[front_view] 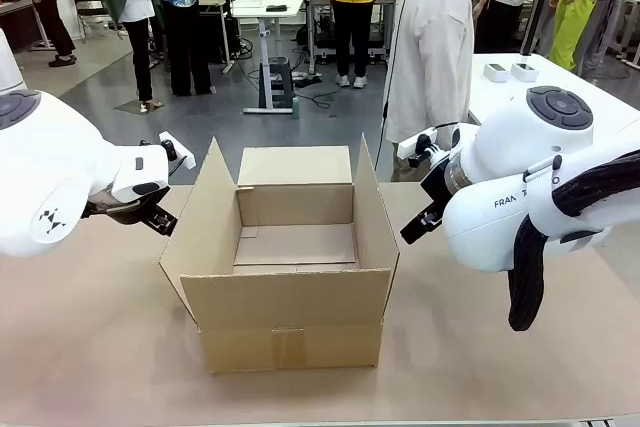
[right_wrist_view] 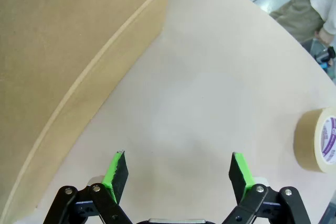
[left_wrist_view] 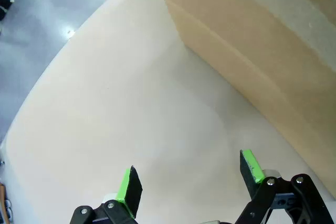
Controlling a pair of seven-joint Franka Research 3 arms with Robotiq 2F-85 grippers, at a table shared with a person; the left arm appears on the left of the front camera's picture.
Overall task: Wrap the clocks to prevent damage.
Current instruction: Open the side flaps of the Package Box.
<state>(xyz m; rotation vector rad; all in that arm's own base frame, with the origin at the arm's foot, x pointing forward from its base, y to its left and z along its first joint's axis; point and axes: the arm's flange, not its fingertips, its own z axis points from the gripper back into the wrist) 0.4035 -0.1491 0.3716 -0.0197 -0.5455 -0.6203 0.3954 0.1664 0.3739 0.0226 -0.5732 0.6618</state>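
Left claw and right claw, both wide apart, beside open cardboard box.

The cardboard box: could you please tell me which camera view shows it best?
The front view: the whole cardboard box stands there, flaps up, its inside visible. The left and right wrist views each catch a stretch of one outer wall.

Open cardboard box on tan table, side flaps raised
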